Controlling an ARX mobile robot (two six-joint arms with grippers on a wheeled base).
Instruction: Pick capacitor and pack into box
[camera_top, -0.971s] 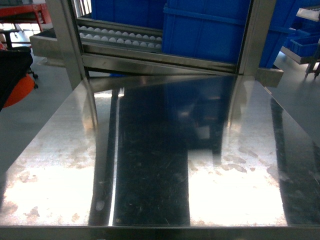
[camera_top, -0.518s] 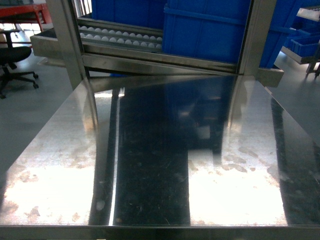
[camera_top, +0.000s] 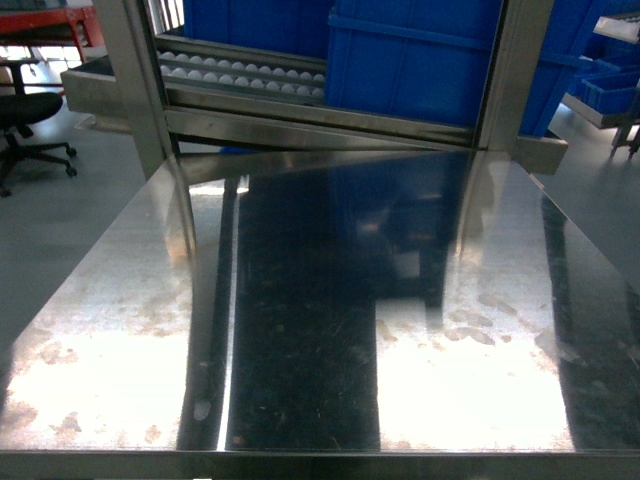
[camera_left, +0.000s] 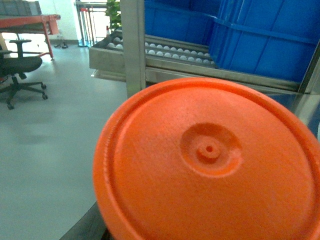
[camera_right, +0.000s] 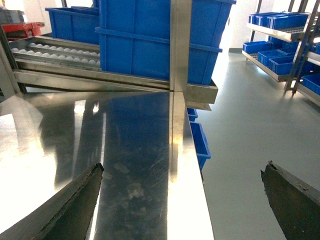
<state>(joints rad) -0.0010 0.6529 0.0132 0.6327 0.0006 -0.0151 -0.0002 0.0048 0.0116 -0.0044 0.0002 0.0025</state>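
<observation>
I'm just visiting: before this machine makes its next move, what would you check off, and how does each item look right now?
1. Steel table bare for working: ok; head view shows nothing on it.
2. Pink box in sight: not ok; no view shows it.
3. Capacitor in sight: not ok, none visible.
4. Right tool open: ok; its fingers are spread wide over the table edge, nothing between them.
5. Left tool state: holding something; an orange disc fills the left wrist view.
6. Blue bins out of the way: ok; they sit on the rack behind the table.

A shiny steel table faces blue bins behind a roller rack; apparently stained.
</observation>
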